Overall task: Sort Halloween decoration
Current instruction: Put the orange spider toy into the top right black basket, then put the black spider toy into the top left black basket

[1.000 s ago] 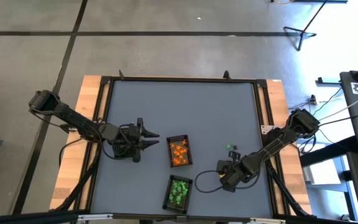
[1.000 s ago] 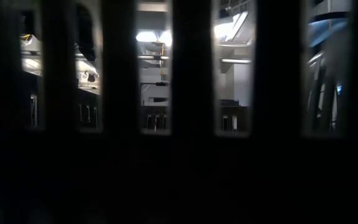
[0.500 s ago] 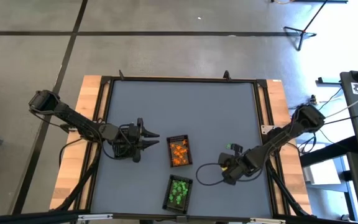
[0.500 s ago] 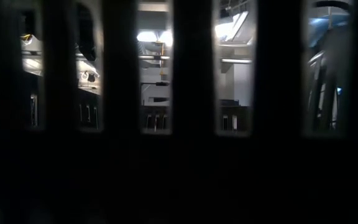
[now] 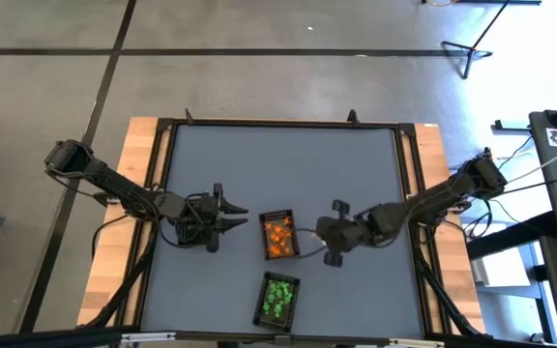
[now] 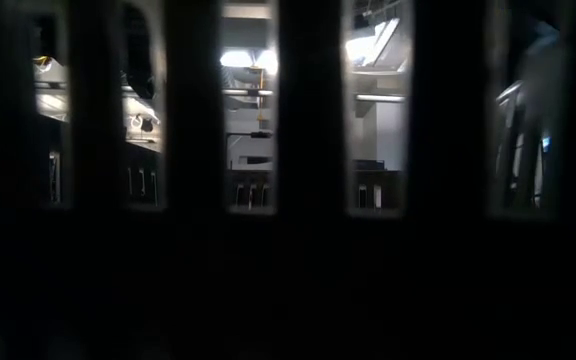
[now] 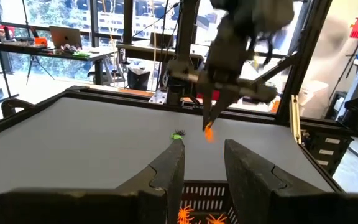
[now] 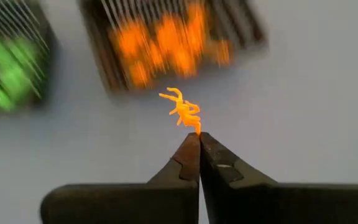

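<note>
My right gripper [image 8: 199, 135] is shut on a tiny orange spider trinket [image 8: 182, 109] and hovers above the grey table just right of the orange tray [image 5: 278, 235]. The left wrist view also shows the right gripper [image 7: 207, 122] with that trinket [image 7: 208, 131] below it. The tray of orange pieces [image 8: 166, 43] and the tray of green pieces [image 5: 279, 297] rest flat on the table. One green trinket [image 7: 178, 135] lies on the table surface. My left gripper [image 5: 245, 220] waits open, left of the orange tray. My right gripper pinches the orange spider trinket by one leg tip [image 8: 197, 129], only at the free ends of its two fingers. The fingers come from above, slanting down. The trinket is lifted clear of the table and sticks out past the fingertips.
The table has a dark raised frame [image 5: 278, 124] with wooden strips on both sides. Open grey surface lies on the far half. The orange tray sits right in front of my left gripper [image 7: 204, 163]. Dark bars close to the lens block the low view.
My right gripper has risen from the table's near right part and travelled toward the far edge and left, up to the orange tray, carrying the orange trinket. The left arm kept still.
</note>
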Robot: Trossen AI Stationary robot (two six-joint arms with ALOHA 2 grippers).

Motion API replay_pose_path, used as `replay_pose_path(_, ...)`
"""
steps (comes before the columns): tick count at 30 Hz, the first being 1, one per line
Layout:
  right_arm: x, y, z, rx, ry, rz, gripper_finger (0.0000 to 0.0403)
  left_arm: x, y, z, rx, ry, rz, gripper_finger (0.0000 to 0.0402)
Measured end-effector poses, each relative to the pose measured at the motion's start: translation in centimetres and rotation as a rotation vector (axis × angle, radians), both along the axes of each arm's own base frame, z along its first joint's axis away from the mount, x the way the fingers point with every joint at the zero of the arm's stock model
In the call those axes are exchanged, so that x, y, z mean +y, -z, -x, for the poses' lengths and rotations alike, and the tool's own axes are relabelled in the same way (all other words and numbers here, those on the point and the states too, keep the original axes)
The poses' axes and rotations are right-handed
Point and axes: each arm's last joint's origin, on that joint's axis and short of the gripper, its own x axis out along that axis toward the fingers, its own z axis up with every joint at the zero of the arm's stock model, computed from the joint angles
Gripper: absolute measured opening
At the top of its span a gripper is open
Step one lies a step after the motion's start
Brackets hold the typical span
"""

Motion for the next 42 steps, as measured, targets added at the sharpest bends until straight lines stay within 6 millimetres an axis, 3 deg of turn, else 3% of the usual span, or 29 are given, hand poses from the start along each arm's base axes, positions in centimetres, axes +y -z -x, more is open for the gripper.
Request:
replay_pose_path(4,-0.8,-2.1,-2.5,-0.198,-0.090,-0.023,0.0001,0.0,0.1,0.0,0.008,-0.003,-0.004,0.0106)
replay_pose_path(10,-2.6,-2.8,-5.4,-0.384,-0.200,-0.084,0.0018,0.0,0.1,0.0,0.012,-0.006,-0.006,0.0106)
replay_pose_path(18,-4.0,-2.0,-6.2,-0.350,-0.238,-0.154,0.0123,0.0,0.2,0.0,0.018,-0.006,-0.008,0.0106)
replay_pose_path(22,-4.6,-2.4,-4.1,-0.225,-0.138,-0.082,0.0151,0.0,0.2,0.0,0.018,-0.006,-0.007,0.0106)
replay_pose_path(26,-5.0,-2.1,-0.5,0.006,0.033,-0.023,0.0146,0.0,0.2,0.0,0.019,-0.002,-0.005,0.0106)
replay_pose_path(29,-4.6,-1.3,2.2,0.080,0.127,0.001,0.0137,0.0,0.2,0.0,0.018,-0.006,-0.005,0.0106)
replay_pose_path(37,-4.0,2.5,9.1,0.189,0.339,-0.135,0.0131,0.0,0.2,0.0,0.018,-0.006,-0.004,0.0106)
replay_pose_path(42,-4.0,5.3,11.6,0.292,0.462,-0.204,0.0131,0.0,0.2,0.0,0.017,-0.007,-0.001,0.0106)
